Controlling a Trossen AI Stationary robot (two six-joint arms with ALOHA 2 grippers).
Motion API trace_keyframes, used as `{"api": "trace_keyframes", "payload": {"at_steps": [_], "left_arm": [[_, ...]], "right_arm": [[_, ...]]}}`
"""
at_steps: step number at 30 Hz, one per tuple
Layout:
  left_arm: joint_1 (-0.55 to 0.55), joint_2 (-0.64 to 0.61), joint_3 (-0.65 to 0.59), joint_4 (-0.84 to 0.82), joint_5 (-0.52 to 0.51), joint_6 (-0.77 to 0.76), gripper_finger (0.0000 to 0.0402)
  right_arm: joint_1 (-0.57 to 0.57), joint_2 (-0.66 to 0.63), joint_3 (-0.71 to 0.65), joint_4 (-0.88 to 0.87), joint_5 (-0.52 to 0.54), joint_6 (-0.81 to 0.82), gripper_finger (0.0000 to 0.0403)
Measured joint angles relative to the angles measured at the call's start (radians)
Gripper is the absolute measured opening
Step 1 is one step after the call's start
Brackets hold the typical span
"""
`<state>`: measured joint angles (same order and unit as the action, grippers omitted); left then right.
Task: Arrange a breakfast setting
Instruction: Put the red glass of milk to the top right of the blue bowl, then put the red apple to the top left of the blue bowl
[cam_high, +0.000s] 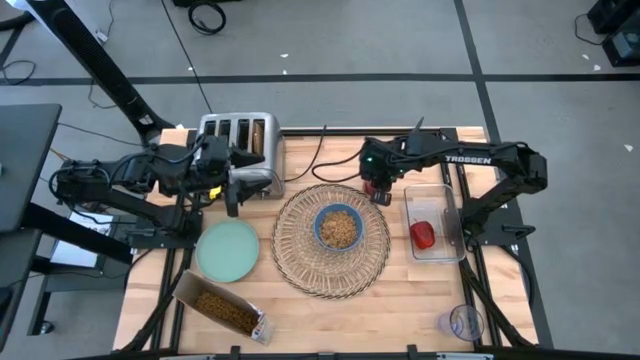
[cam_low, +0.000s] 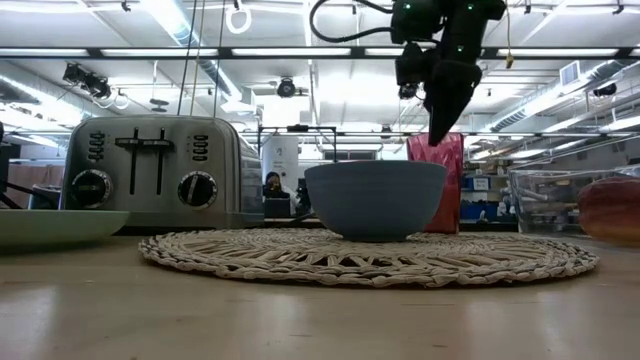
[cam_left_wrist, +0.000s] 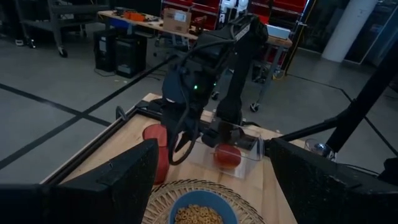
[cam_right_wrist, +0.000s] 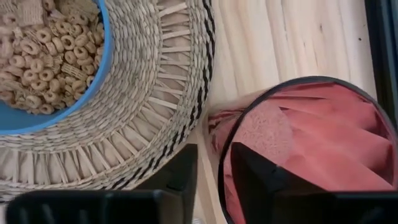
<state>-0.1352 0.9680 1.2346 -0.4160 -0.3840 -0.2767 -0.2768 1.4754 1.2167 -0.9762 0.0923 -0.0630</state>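
1. Right gripper (cam_high: 380, 190) hangs over the translucent red cup (cam_right_wrist: 298, 155), at about 1 o'clock from the mat's centre in the high view; in the right wrist view one finger (cam_right_wrist: 180, 171) is outside the cup's rim and the other inside, slightly parted with the wall between them, and whether they pinch it I cannot tell.
2. That cup stands upright on the table (cam_high: 400, 300), just beside the mat's edge, its wall see-through pink-red.
3. At the centre sits the large round woven wicker placemat (cam_high: 300, 262), pale straw with dark-flecked rim, carrying a blue bowl (cam_high: 338, 228) filled with ring cereal.
4. At 3 o'clock, a clear rectangular plastic tray (cam_high: 440, 195) holds a small red fruit (cam_high: 423, 235).
5. At 9 o'clock lies the pale green plate (cam_high: 227, 250), bare.
6. At 11 o'clock stands the silver toaster (cam_high: 240, 140); the left gripper (cam_high: 232, 205) waits beside it, fingers spread, gripping nothing.
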Motion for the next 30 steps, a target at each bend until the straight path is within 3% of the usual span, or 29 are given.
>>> {"api": "trace_keyframes", "payload": {"at_steps": [8, 19, 23, 30], "left_arm": [[0.0, 0.0, 0.0, 0.0, 0.0, 0.006, 0.0313], [0.0, 0.0, 0.001, 0.015, -0.001, 0.035, 0.0313], [0.0, 0.0, 0.001, 0.023, 0.0, 0.053, 0.0313], [0.0, 0.0, 0.001, 0.017, 0.021, 0.053, 0.0313]], "right_arm": [[0.0, -0.069, 0.028, -0.016, -0.002, 0.012, 0.0163], [0.056, -0.209, 0.203, 0.011, -0.021, 0.046, 0.0167], [0.126, -0.264, 0.209, -0.036, -0.014, 0.176, 0.0167], [0.294, -0.375, 0.209, -0.254, 0.019, 0.577, 0.0166]]}}
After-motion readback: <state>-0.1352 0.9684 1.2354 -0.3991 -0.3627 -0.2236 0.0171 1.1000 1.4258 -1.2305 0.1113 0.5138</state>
